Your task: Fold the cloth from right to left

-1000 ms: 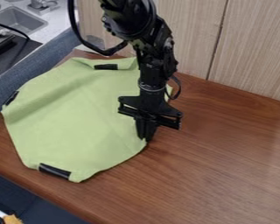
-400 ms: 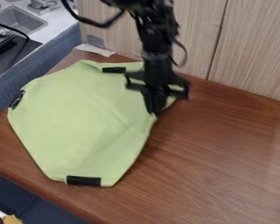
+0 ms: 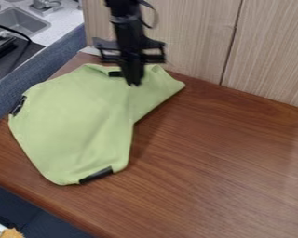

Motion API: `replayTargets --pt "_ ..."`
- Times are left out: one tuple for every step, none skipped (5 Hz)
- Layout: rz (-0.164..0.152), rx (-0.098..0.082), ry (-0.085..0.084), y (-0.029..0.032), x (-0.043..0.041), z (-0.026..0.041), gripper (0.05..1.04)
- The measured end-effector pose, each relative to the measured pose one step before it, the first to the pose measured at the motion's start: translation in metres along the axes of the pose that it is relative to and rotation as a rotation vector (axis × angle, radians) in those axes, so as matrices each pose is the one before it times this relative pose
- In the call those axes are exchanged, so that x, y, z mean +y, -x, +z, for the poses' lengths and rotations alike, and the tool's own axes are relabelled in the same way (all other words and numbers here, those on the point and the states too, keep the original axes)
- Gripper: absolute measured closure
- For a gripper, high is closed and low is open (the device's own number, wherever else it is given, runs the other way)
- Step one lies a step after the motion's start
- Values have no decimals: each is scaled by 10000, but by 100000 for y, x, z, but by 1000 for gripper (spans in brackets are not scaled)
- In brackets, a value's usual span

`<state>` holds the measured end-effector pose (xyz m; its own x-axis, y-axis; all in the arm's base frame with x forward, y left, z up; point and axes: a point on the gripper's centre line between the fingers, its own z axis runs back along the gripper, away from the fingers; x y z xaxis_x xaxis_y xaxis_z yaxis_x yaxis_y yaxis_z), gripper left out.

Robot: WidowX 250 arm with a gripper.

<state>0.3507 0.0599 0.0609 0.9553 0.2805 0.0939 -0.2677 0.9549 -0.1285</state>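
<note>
- Brown worktop, its front edge running down to the right.
- Green cloth on the worktop's left part, a black strip at its near edge, a notch in its right side, a corner pointing right beyond it.
- Gripper over the cloth's far part, fingers together.
- Pale wood panels behind; sink at far left.
</note>
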Motion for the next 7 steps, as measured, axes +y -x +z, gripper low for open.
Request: replayTargets --pt "639 564 9 -250 3312 -1275 1029" --pt "465 274 -36 -377 2757 -1229 1029" --pt "156 350 -292 -26 1984 -1652 1029" --pt "-100 -33 -406 -247 999 -1222 1013" --pt "111 -132 -689 -96 1042 -122 871" --pt "176 38 -386 301 -13 -324 622" --pt "-92 88 -187 292 -357 300 318"
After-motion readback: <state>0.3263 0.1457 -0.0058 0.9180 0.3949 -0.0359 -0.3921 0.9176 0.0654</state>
